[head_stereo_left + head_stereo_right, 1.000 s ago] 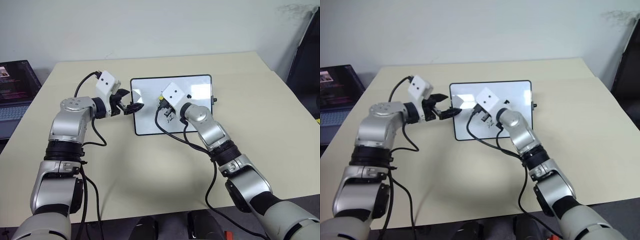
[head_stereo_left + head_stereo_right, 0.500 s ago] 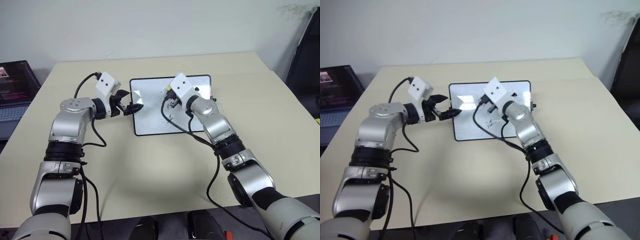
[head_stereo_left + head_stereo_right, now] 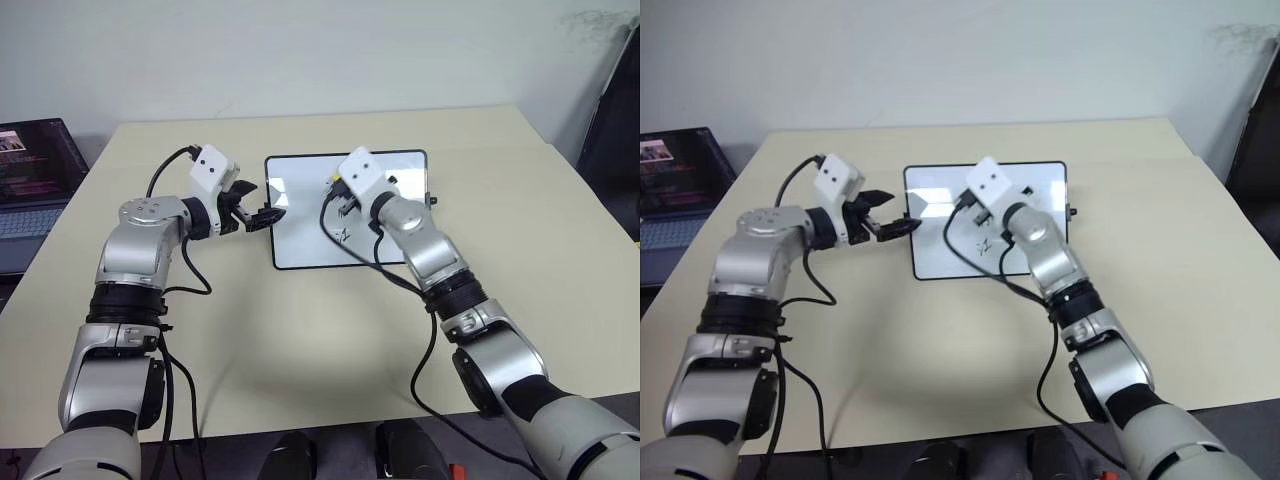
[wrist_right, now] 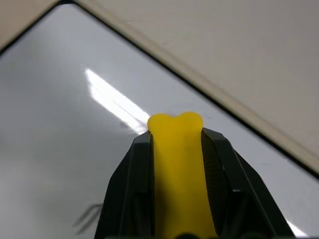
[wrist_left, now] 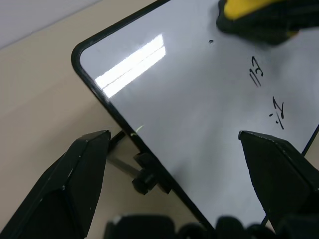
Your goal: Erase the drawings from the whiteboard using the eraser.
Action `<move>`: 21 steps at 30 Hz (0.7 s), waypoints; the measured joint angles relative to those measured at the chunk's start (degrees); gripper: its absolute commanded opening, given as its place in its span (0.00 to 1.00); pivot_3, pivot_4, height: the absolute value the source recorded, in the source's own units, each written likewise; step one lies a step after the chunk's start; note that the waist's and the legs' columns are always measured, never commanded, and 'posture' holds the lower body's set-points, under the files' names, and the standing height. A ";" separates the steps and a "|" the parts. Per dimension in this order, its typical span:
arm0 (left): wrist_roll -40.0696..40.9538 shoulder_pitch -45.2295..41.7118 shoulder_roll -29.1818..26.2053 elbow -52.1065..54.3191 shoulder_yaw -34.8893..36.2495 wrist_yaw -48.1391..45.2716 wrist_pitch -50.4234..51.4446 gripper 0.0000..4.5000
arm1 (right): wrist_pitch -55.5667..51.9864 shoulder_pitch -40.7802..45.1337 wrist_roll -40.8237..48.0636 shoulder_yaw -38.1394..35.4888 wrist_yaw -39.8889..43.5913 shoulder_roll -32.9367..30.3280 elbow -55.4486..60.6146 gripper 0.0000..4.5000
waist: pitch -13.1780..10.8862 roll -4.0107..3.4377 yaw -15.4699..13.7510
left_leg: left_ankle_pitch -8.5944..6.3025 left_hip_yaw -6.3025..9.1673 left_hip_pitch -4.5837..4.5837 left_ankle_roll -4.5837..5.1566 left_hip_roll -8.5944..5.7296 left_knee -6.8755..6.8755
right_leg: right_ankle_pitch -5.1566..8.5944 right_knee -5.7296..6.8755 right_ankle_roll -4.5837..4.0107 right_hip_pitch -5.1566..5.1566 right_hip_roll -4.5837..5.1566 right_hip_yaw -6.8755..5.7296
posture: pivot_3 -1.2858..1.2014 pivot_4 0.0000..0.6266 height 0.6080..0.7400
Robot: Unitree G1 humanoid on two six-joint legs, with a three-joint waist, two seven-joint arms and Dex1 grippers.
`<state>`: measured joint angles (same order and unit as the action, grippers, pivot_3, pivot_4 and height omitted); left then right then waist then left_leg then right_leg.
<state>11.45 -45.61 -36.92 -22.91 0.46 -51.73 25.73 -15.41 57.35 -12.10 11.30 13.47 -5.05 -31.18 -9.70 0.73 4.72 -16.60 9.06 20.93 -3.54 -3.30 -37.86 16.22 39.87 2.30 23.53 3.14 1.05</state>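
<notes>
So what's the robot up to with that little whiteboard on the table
It's wiping marks off the whiteboard. The right gripper is shut on the yellow eraser and holds it over the board's upper part. The left gripper has its fingers open on either side of the board's left edge, by its knob. Two small black drawings remain below the eraser, so the job isn't finished.

We see an open laptop (image 3: 30, 190) with a lit screen just off the desk's (image 3: 300, 340) far left corner.
</notes>
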 measured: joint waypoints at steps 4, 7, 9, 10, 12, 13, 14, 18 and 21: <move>0.01 0.00 0.02 0.00 -0.01 0.05 0.00 1.00 | 0.54 0.08 -0.05 -0.25 -0.79 1.68 -0.36 0.22 | 0.00 0.00 0.36 | -0.01 -0.08 0.05 -0.01 0.02 0.10 | 0.00 -0.08 0.00 0.10 0.00 0.09 | 0.52 0.24 1.00; 0.01 0.00 0.02 0.00 -0.01 0.07 -0.02 1.00 | 0.73 0.08 -0.15 1.32 0.53 2.99 -0.99 0.22 | 0.00 0.00 0.49 | 0.00 -0.09 0.04 0.00 0.03 0.12 | 0.00 -0.06 0.00 0.12 0.00 0.09 | 0.52 0.24 1.00; 0.01 0.00 0.02 -0.01 -0.01 0.08 -0.05 1.00 | 0.73 0.06 -0.19 2.34 1.78 3.87 -1.51 0.22 | 0.00 0.00 0.49 | -0.01 -0.09 0.04 0.00 0.03 0.11 | 0.00 -0.02 0.00 0.12 -0.01 0.09 | 0.52 0.24 1.00; 0.00 0.00 0.02 -0.01 -0.01 0.10 -0.06 1.00 | 0.70 0.00 -0.20 3.26 2.62 4.27 -1.71 0.22 | 0.00 0.00 0.47 | -0.01 -0.09 0.04 0.00 0.03 0.10 | 0.00 -0.01 0.00 0.12 -0.01 0.09 | 0.52 0.24 1.00; -0.01 -0.01 0.02 -0.06 -0.01 0.25 -0.08 1.00 | 0.49 -0.21 -0.20 4.15 3.86 4.81 -1.99 0.22 | 0.00 0.00 0.41 | -0.01 -0.07 0.04 0.00 0.02 0.09 | 0.00 0.00 0.00 0.12 -0.01 0.08 | 0.52 0.24 1.00; -0.02 0.00 0.02 -0.11 -0.01 0.38 -0.08 1.00 | 0.47 -0.29 -0.20 4.52 4.05 5.15 -2.18 0.22 | 0.00 0.00 0.35 | -0.01 -0.06 0.04 0.00 0.02 0.09 | 0.00 0.00 0.00 0.12 -0.01 0.07 | 0.52 0.24 1.00; -0.02 0.00 0.02 -0.14 -0.01 0.42 -0.08 1.00 | 0.49 -0.30 -0.19 4.57 4.01 5.20 -2.25 0.22 | 0.00 0.00 0.26 | 0.00 -0.06 0.04 0.00 0.01 0.08 | 0.00 -0.01 0.00 0.12 -0.01 0.07 | 0.52 0.24 1.00; -0.02 0.03 0.01 -0.16 -0.01 0.50 -0.08 1.00 | 1.49 -0.10 -0.16 3.50 1.63 4.90 -2.90 0.22 | 0.00 0.00 0.08 | 0.00 -0.04 0.05 -0.01 0.00 0.07 | 0.00 0.00 0.00 0.11 0.00 0.06 | 0.52 0.24 1.00; 0.00 0.30 0.01 -0.15 0.00 0.32 -0.07 1.00 | 2.24 0.86 -0.17 2.39 -0.91 4.25 -3.70 0.22 | 0.00 0.00 0.07 | 0.00 -0.03 0.05 -0.01 0.00 0.07 | 0.00 0.00 0.00 0.11 0.00 0.05 | 0.52 0.24 1.00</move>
<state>11.45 -45.30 -36.91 -23.06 0.46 -51.41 25.66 -13.17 58.20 -12.28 13.68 12.55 -0.80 -34.88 -9.70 0.73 4.79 -16.60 9.03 20.97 -3.55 -3.30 -37.79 16.22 39.87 2.30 23.64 3.14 1.10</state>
